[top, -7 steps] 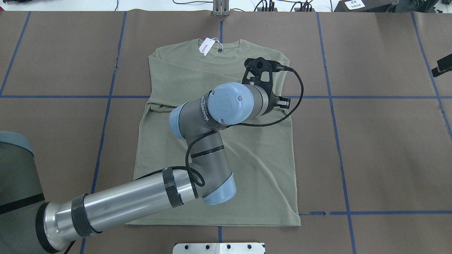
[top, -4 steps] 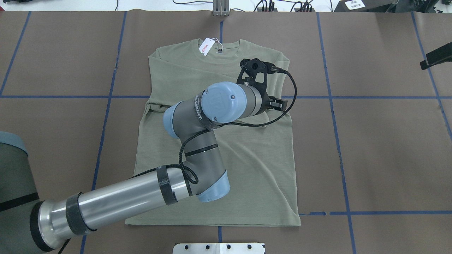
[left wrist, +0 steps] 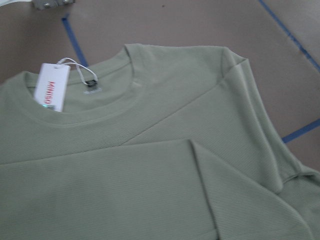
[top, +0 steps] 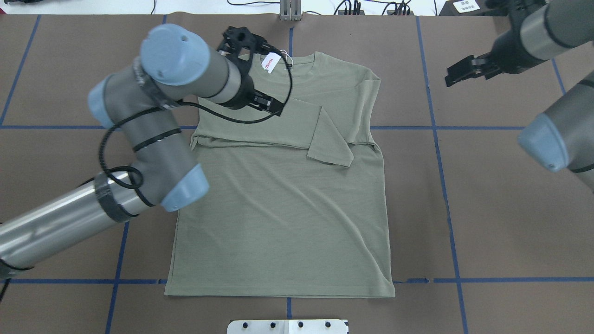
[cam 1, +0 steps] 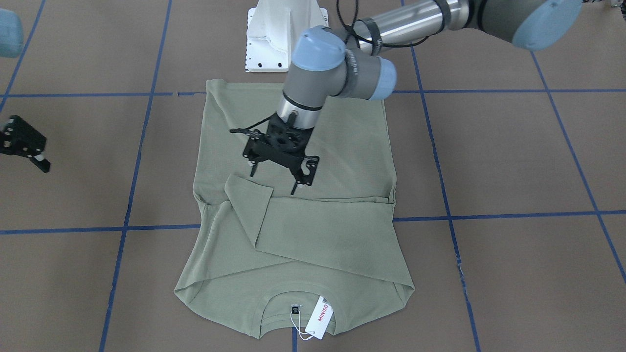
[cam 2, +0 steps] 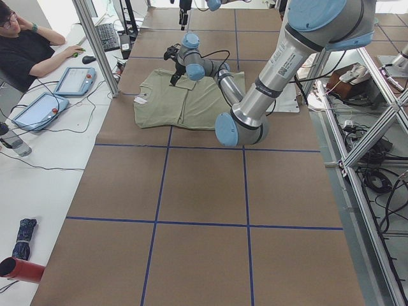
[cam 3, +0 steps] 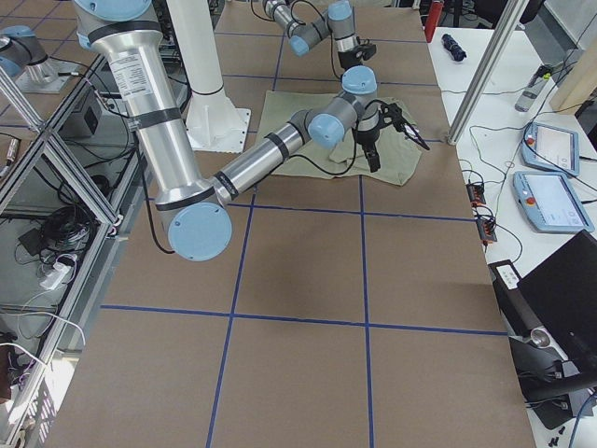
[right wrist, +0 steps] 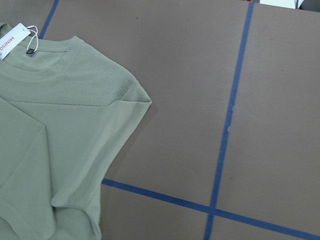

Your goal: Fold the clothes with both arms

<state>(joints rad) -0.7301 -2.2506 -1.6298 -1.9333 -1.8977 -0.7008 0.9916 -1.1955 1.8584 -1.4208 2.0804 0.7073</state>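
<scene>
The sage-green shirt point(top: 278, 208) lies flat on the brown table, collar at the far side, with its white hang tag point(top: 270, 61) at the neck. One long sleeve is folded across the chest, and its cuff point(top: 332, 148) rests right of centre. My left gripper point(top: 268, 103) hovers open over the shirt's left shoulder and holds nothing. My right gripper point(top: 457, 74) hangs open over bare table beyond the right shoulder. In the front-facing view the left gripper point(cam 1: 273, 182) stands open over the shirt point(cam 1: 337, 146). The wrist views show the collar and tag point(left wrist: 51, 87) and the right shoulder point(right wrist: 115, 90).
Blue tape lines point(top: 436, 127) grid the brown table cover. The white base plate point(top: 287, 326) sits at the near edge and a metal post point(top: 290, 11) at the far edge. A person point(cam 2: 25, 44) sits at a side desk with tablets point(cam 2: 73, 80).
My left arm has swung left from the shirt's right side to its left shoulder, uncovering the folded sleeve. The right arm has come further in at the upper right.
</scene>
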